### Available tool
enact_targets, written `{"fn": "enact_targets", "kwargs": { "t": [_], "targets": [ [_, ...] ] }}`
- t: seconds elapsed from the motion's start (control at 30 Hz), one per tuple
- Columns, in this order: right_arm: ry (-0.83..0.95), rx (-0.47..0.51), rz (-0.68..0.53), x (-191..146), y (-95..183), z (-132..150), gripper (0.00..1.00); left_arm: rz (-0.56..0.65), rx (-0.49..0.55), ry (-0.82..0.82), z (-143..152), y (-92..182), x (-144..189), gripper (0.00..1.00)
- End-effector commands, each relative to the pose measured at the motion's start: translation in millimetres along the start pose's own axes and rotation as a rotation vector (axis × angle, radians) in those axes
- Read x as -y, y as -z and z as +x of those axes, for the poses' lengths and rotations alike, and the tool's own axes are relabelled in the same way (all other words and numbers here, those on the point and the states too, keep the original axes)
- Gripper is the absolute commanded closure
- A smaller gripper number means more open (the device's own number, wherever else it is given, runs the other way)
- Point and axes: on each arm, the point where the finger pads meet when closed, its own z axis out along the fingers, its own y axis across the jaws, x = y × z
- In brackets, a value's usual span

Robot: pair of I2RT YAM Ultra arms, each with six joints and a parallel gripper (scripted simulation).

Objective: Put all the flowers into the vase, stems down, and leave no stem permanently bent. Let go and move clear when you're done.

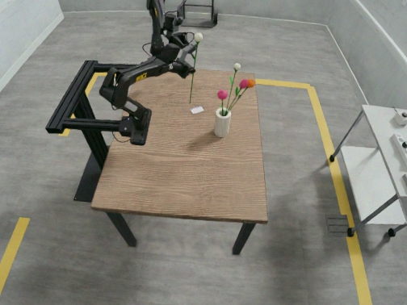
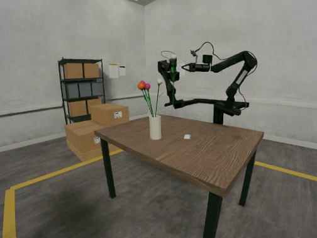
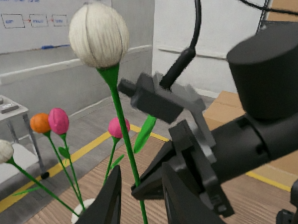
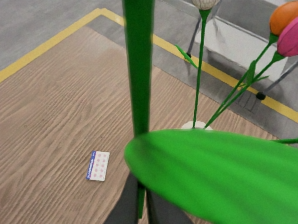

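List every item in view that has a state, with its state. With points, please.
Left gripper [image 1: 194, 49] [image 2: 183, 67] [image 3: 142, 175]: partly open
Right gripper [image 1: 193, 72] [image 2: 173, 75] [image 3: 133, 195] [image 4: 141, 169]: shut on white flower
White flower [image 1: 198, 37] [image 2: 173, 56] [image 3: 100, 35] [image 4: 139, 60]: raised, bloom up, outside vase
Other four flowers [image 1: 251, 83] [image 2: 141, 85] [image 3: 40, 123] [image 4: 285, 20]: in vase, blooms up
Vase [image 1: 221, 126] [image 2: 155, 128] [image 4: 195, 124]: upright
Card [image 1: 197, 110] [image 2: 187, 136] [image 4: 98, 166]: flat on table [image 1: 182, 177] [image 2: 204, 157] [image 4: 55, 110]
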Motion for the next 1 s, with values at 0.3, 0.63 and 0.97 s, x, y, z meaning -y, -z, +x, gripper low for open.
{"fn": "enact_targets", "kwargs": {
  "t": [0.3, 0.63, 0.97],
  "targets": [
    [-0.006, 0.027, -0.010, -1, -7, 1, 1.00, 0.044, 0.062, 0.050, -120, 15, -12, 0.70],
    [-0.008, 0.033, -0.004, -1, -6, 1, 1.00, 0.071, 0.089, 0.074, -188, 49, -23, 0.70],
    [-0.009, 0.036, -0.011, -1, -5, 1, 1.00, 0.101, 0.094, 0.094, -239, 93, -33, 0.70]
  ]
}}
